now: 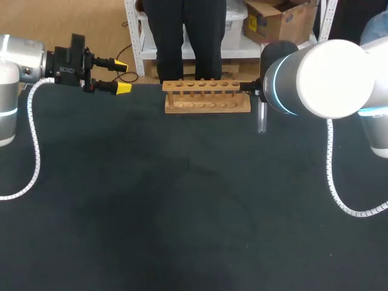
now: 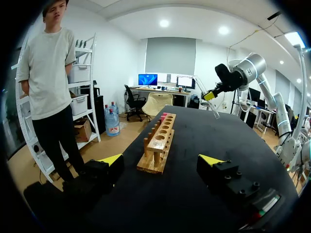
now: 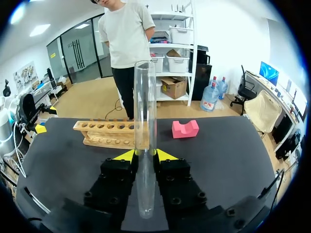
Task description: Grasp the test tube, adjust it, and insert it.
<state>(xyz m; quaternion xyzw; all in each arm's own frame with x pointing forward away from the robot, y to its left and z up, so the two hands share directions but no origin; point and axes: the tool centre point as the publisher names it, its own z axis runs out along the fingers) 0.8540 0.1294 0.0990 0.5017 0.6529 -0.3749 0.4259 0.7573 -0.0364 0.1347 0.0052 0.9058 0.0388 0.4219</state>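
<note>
Now the right gripper (image 3: 145, 156) clamps the test tube (image 3: 145, 107) at a tilt beside the rack (image 1: 206, 108) (left gripper (image 1: 122, 76) wide open, farther).

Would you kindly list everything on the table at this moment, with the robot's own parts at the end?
test tube: one, clear glass, held off the table near the rack's end
rack: one, wooden, its row of holes empty, at the table's far edge
block: one, pink, on the table, apart from the rack's end
table: one, black top
left gripper: one, yellow tips, open, over the far left corner
right gripper: one, yellow tips, shut on the test tube
</note>
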